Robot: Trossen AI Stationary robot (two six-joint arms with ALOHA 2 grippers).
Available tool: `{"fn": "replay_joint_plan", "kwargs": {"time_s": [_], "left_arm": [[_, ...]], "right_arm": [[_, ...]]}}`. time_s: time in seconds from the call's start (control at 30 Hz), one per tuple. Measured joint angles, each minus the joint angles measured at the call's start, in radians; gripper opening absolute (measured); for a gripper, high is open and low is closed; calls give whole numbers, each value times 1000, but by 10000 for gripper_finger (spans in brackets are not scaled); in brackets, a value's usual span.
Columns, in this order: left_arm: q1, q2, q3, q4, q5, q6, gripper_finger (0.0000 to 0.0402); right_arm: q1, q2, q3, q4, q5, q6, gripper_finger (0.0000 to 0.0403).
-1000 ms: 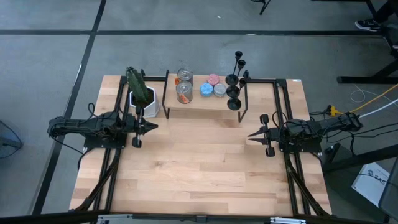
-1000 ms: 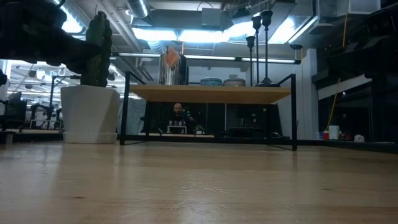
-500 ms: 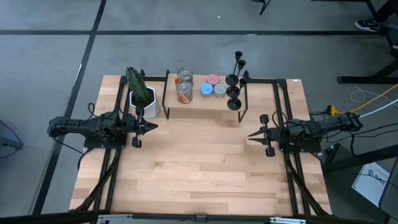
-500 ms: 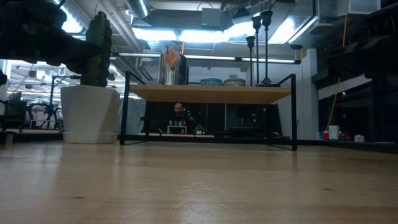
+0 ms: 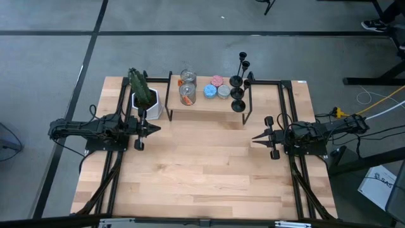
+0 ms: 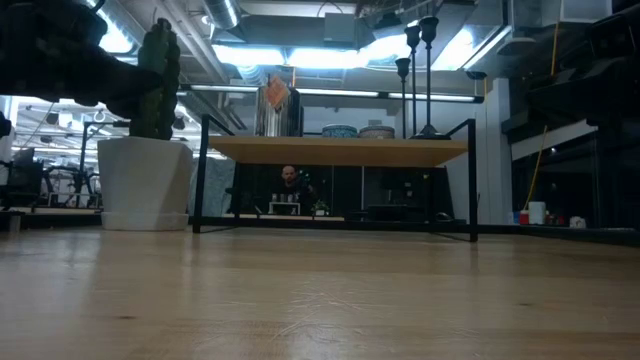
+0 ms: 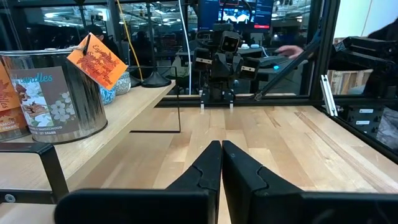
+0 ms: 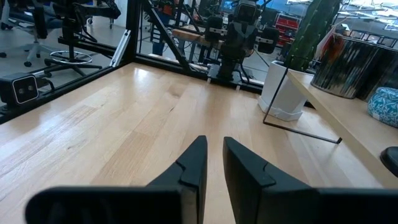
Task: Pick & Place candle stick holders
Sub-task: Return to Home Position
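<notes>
1. Candle stick holders (image 5: 238, 94): three matte-black units stand upright at the right end of the shelf (image 5: 199, 103). Their bases sit close together in a short row, and their stems rise above everything else on it. Grouping them at one end probably keeps the tall stems out of the reach path to the shorter items.
2. Shelf: it runs along the far edge of the tabletop (image 5: 202, 171), about midway between the far corners. This position likely leaves the middle and near tabletop to arm travel.
3. Other shelf load: small round candle tins (image 5: 223, 92) sit just beside the holders, and two tagged silver tins (image 5: 187, 94) occupy the left end. The items appear to be sorted by kind.
4. Potted cactus (image 5: 144, 101): it stands on the tabletop just beside the shelf's left end, toward the far left corner.
5. Left gripper (image 5: 157, 128): it is parked near the left edge, well above the tabletop, pointing toward the right edge. Its fingers are pressed together and hold nothing.
6. Right gripper (image 5: 255, 137): it mirrors the left gripper near the right edge, pointing toward the left edge. Its fingers stand a narrow slit apart, with nothing between them.
7. Assessment: both arms sit well apart from the shelf, which is consistent with a home posture. No holder is visible off the shelf, so placement appears complete.
</notes>
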Motion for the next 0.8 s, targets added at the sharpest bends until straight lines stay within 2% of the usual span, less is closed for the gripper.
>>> {"fn": "replay_joint_plan", "kwargs": {"time_s": [0.8], "left_arm": [[0,0,0,0,0,0,12]], "right_arm": [[0,0,0,0,0,0,54]]}}
